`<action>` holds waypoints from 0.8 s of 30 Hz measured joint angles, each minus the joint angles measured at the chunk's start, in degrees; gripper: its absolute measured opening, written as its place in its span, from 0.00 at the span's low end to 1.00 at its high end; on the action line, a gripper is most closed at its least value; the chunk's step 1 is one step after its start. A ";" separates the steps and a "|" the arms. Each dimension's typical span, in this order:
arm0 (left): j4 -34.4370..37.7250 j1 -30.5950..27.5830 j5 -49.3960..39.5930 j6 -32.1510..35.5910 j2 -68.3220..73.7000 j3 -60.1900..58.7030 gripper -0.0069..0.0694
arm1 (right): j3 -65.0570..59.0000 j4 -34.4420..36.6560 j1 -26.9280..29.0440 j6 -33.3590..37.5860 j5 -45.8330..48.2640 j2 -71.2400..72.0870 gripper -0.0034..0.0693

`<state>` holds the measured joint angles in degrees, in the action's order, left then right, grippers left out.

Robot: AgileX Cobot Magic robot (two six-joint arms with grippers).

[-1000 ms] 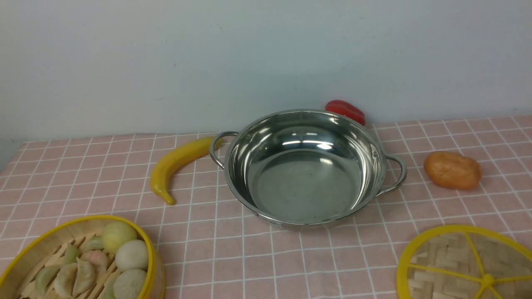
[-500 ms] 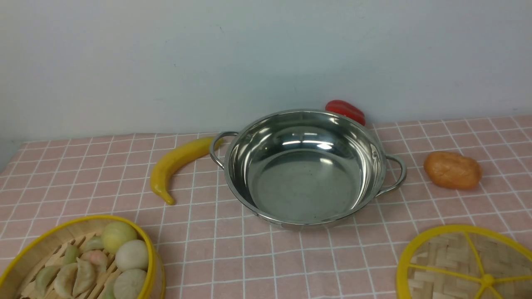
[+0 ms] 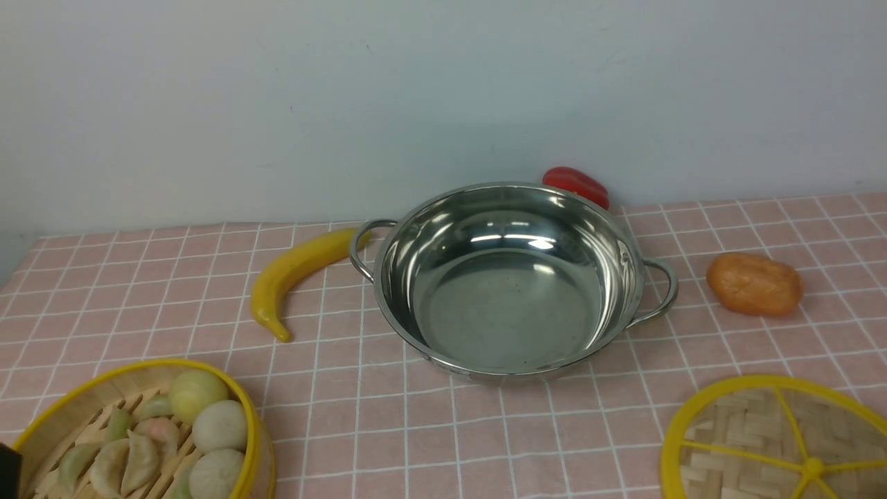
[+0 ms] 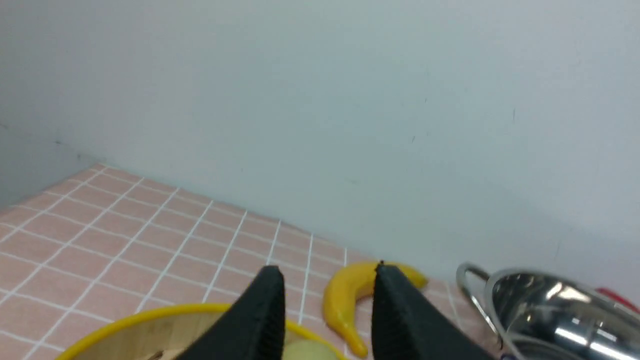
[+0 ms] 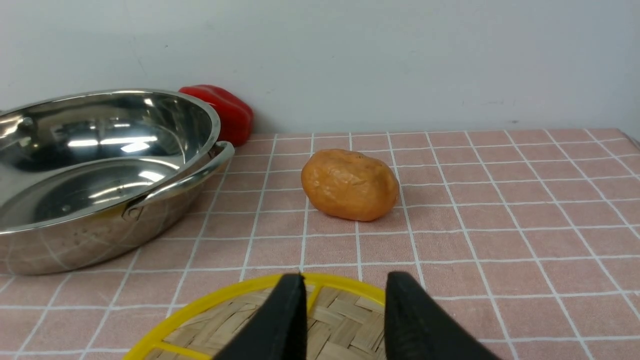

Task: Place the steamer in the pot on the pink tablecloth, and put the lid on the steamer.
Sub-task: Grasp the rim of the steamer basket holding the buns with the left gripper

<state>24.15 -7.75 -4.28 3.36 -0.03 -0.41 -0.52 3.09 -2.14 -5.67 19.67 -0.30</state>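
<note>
Watching the left tool point(image 4: 327, 272): jaws apart, nothing between them, poised over the rim of the steamer point(image 3: 142, 363). No contact that its wrist view shows.

One change from half a second back: a dark sliver point(image 3: 7, 471) now pokes into the lower-left corner of the front frame, right at the steamer's edge. Looks like the left arm coming in, but too little shows to be sure. Nothing else has moved.

Right tool point(image 5: 345, 277): also released and empty, hanging over the yellow rim of the lid point(image 3: 755, 430), no contact visible.

Steamer sits lower left of the front frame on the pink tablecloth point(image 3: 346, 416), dumplings point(image 3: 138, 461) and buns point(image 3: 218, 426) inside, well apart from the pot point(image 3: 509, 319). Pot is mid-frame, upright, empty. Lid lies flat at lower right, partly cut off.

Banana point(image 3: 291, 274) is just beside the pot's left handle, red pepper point(image 3: 575, 184) behind its rim, orange lump point(image 3: 754, 284) to its right.

My read: task is at the very start, approach to the steamer just beginning. Next needs a firm grip on the steamer wall and a level carry so the food stays in. Lid waits.
</note>
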 joint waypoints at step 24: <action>-10.92 0.00 -64.90 30.09 34.01 39.46 0.41 | 0.00 0.00 0.00 0.00 0.00 0.00 0.38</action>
<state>13.23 -7.75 -69.18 33.45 33.98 39.06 -0.52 3.09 -2.14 -5.67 19.67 -0.30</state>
